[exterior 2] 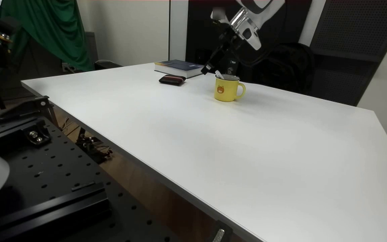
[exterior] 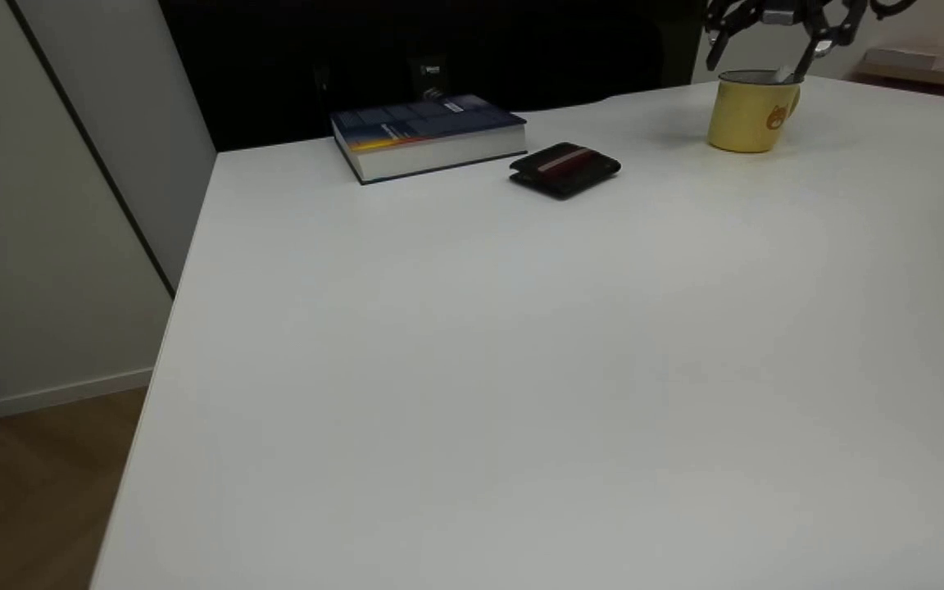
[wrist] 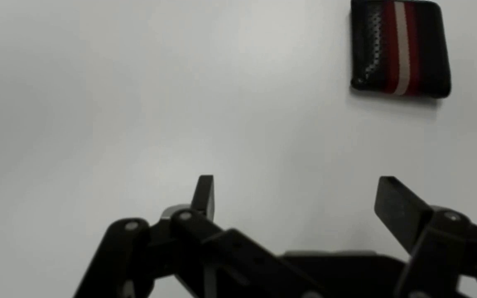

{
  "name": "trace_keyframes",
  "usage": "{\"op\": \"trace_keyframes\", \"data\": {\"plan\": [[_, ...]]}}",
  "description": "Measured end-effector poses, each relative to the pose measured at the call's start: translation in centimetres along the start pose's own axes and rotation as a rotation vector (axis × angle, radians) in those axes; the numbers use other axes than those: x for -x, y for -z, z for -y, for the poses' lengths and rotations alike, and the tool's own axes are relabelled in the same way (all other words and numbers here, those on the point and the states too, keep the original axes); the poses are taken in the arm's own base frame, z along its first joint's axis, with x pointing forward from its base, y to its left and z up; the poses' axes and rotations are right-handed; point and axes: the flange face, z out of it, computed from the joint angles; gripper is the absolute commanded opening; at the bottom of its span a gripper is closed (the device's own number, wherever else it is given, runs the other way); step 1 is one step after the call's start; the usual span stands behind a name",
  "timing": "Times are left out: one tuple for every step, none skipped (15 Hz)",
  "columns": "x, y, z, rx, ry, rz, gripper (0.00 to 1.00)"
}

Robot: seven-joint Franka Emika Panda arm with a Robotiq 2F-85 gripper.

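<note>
White worktop (exterior: 472,369) in an exterior view: one book (exterior: 439,135), one wallet (exterior: 566,170), one yellow mug (exterior: 744,115) nearest the hand (exterior: 757,64). In an exterior view, one white utensil (exterior 2: 219,75) juts from the mug. Wrist view: two fingers (wrist: 400,209) spread wide, worktop showing between.

No words or numbers are readable. A book (exterior: 431,135) carries small pale lettering (exterior: 390,131) on its cover, too blurred to make out, as is the white print (exterior: 431,70) on a dark object (exterior: 420,81) behind it. A mug (exterior: 742,115) shows an orange bear face (exterior 2: 220,89) in both exterior views.
</note>
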Motion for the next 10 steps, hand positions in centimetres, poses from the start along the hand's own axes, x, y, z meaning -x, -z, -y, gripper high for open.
{"op": "trace_keyframes", "data": {"plan": [[1.1,-0.9,0.6,0.05,0.036,-0.023,1.0],[2.2,-1.7,1.1,0.096,0.071,-0.049,1.0],[3.3,-2.3,1.6,0.141,0.108,-0.078,1.0],[4.3,-2.9,2.0,0.185,0.145,-0.109,1.0],[5.4,-3.4,2.4,0.226,0.181,-0.14,1.0],[6.4,-3.7,2.8,0.265,0.217,-0.175,1.0],[7.3,-4.0,3.1,0.298,0.252,-0.213,1.0],[8.2,-4.2,3.5,0.324,0.287,-0.254,1.0],[9.0,-4.3,3.8,0.344,0.325,-0.297,1.0],[9.8,-4.5,4.2,0.359,0.363,-0.338,1.0]]}}
